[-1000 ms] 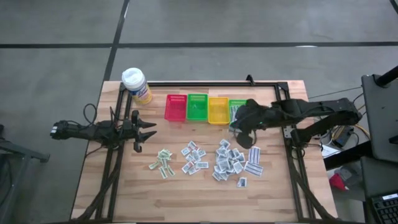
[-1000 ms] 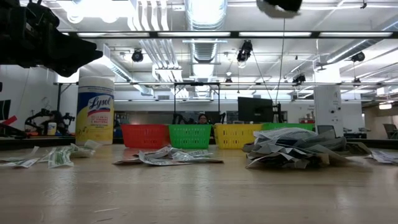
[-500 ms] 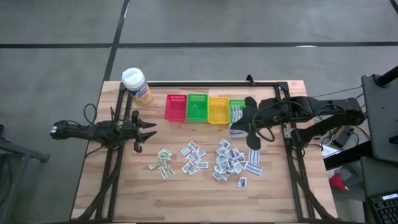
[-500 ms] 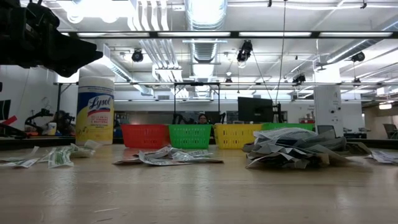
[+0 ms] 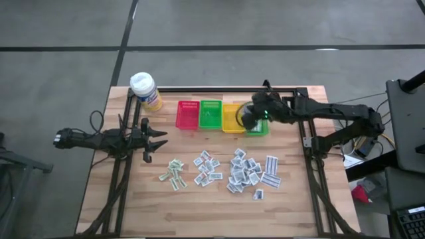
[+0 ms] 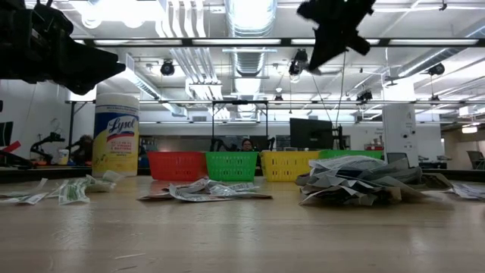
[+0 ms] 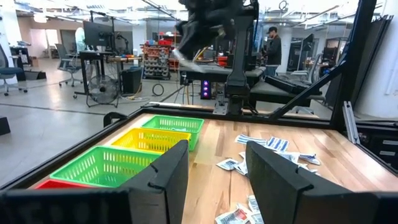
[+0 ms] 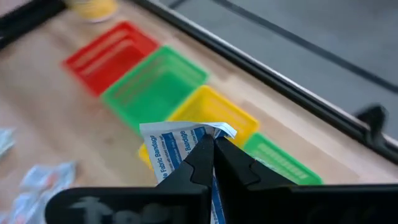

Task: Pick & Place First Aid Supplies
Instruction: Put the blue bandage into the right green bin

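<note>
**High view: packet carried over the baskets**

High view: we log the right gripper (image 5: 251, 118) above the yellow basket (image 5: 232, 117); packets (image 5: 247, 172) lie loose in front of it. Left gripper (image 5: 156, 139) waits, parted, empty.

Right wrist view: fingers pinched shut on one bandage packet (image 8: 173, 149), held by its edge. We judge it light, floppy, slippery; grip mid-edge.

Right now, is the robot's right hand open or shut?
Shut. The right gripper jaws pinch a white bandage packet above the yellow basket.
</note>
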